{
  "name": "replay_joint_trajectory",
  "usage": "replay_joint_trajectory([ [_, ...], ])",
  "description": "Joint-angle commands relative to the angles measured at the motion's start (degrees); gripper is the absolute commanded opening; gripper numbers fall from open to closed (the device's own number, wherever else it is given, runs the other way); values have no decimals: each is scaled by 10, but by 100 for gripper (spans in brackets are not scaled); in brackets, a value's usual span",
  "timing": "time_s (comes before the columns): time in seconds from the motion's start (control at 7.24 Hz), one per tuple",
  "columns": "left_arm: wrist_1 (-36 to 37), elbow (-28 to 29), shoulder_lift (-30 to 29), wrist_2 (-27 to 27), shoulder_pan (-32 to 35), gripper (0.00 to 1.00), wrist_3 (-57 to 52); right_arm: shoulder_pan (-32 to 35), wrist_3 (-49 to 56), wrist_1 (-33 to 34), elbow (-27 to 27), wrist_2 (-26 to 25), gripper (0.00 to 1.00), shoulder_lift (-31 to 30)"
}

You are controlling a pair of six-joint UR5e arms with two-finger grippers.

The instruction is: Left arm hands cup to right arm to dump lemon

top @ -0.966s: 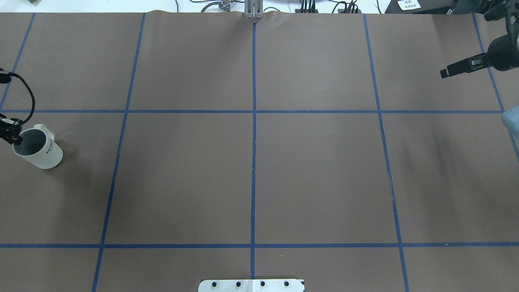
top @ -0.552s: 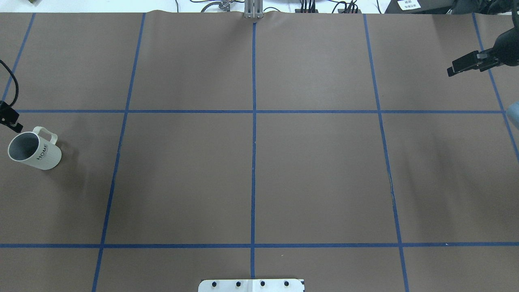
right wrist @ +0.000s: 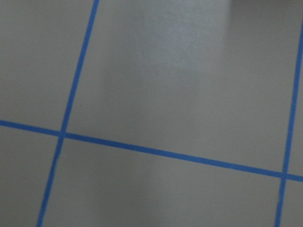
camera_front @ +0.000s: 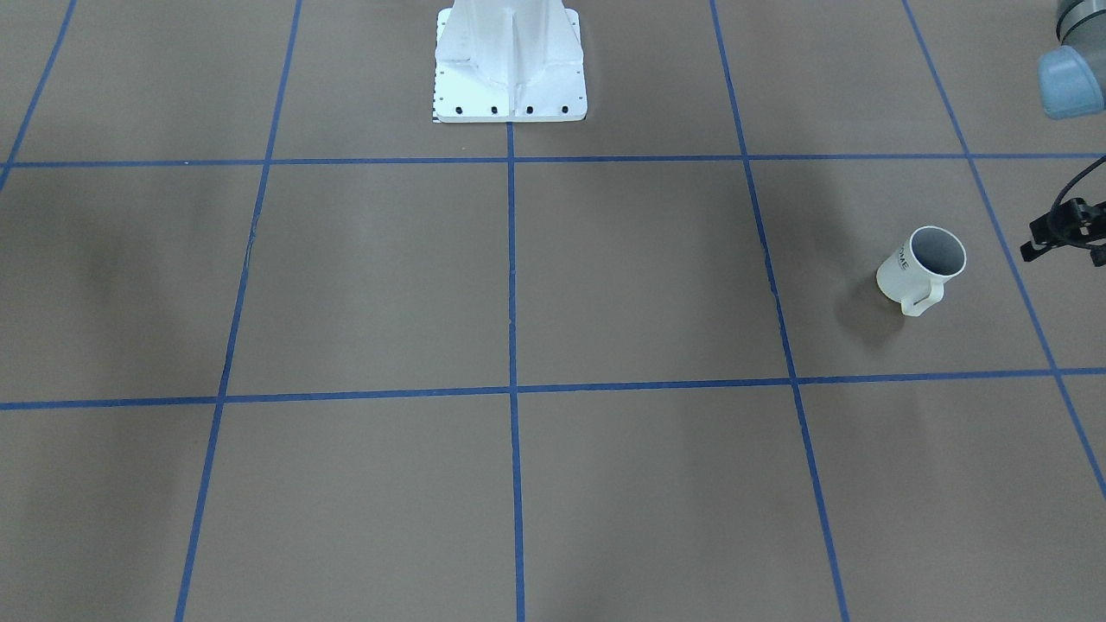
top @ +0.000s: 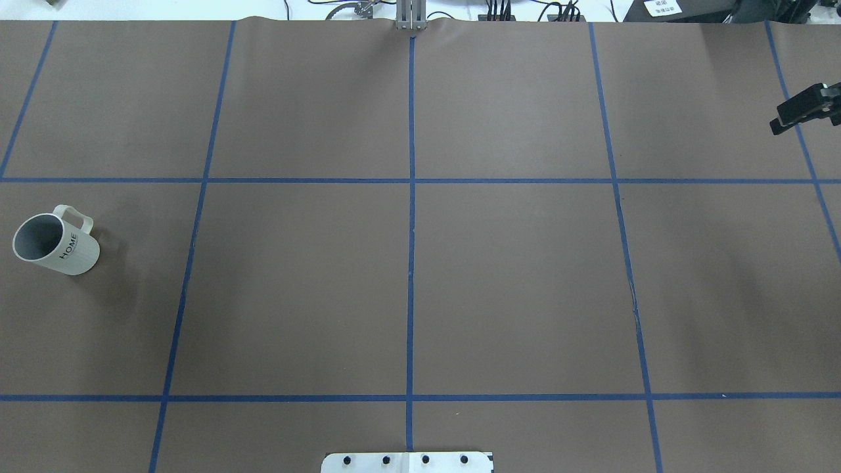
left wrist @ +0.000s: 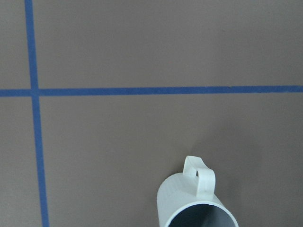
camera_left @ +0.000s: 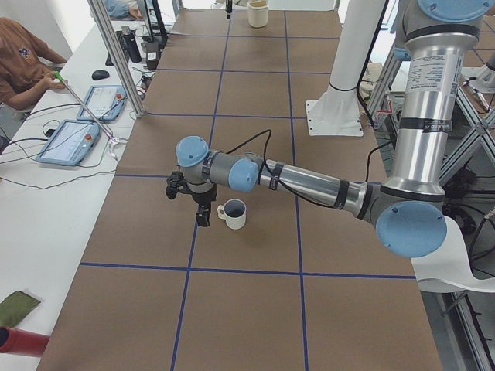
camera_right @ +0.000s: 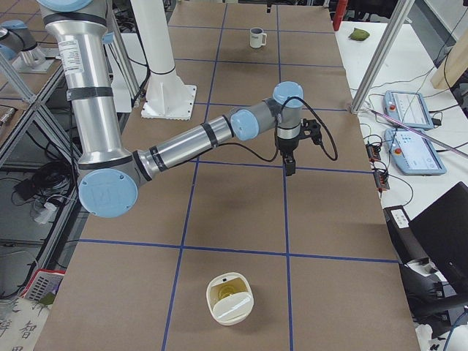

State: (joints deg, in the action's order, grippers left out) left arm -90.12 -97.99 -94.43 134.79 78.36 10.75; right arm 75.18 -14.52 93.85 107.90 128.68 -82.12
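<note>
The cream-white cup (top: 62,248) stands upright at the table's far left, with its handle toward the far side. It also shows in the front view (camera_front: 914,275), the left side view (camera_left: 232,214) and the left wrist view (left wrist: 194,203). What shows of its grey inside holds no lemon. My left gripper (camera_front: 1050,238) hangs just beside the cup and apart from it (camera_left: 203,215); I cannot tell whether it is open or shut. My right gripper (top: 778,123) is at the far right edge, holds nothing, and its fingers are wide open (camera_right: 289,167).
A cream container (camera_right: 230,298) with something round and yellowish inside stands at the table's right end; it also shows far off in the left side view (camera_left: 257,12). The white robot base (camera_front: 510,78) is at mid-table. An operator (camera_left: 23,66) and tablets are beside the far long side, near its middle.
My left gripper has left the cup's rim and moved out of the overhead view to the left. The cup now stands free. My right gripper has drawn back toward the right edge.
</note>
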Motion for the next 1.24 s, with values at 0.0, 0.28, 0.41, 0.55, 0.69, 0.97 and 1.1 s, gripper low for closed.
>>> replay_joint_trajectory([
  [0.0,1,47,-14,-11,52,100,-84,50,192,50,1,1,100,-54],
  [0.28,2,102,-34,-8,85,100,-122,73,245,46,-4,5,100,-115],
  [0.41,6,99,-36,-6,88,100,-120,73,244,45,-3,9,100,-137],
  [0.55,9,99,-24,-8,94,100,-113,76,245,45,-2,17,100,-157],
  [0.69,10,97,-23,-10,95,100,-112,83,243,45,-1,31,100,-165],
  [0.97,11,97,-31,-7,94,100,-111,100,247,44,-2,111,100,-174],
  [1.1,27,102,-47,-8,94,100,-93,99,245,44,-3,109,100,-174],
])
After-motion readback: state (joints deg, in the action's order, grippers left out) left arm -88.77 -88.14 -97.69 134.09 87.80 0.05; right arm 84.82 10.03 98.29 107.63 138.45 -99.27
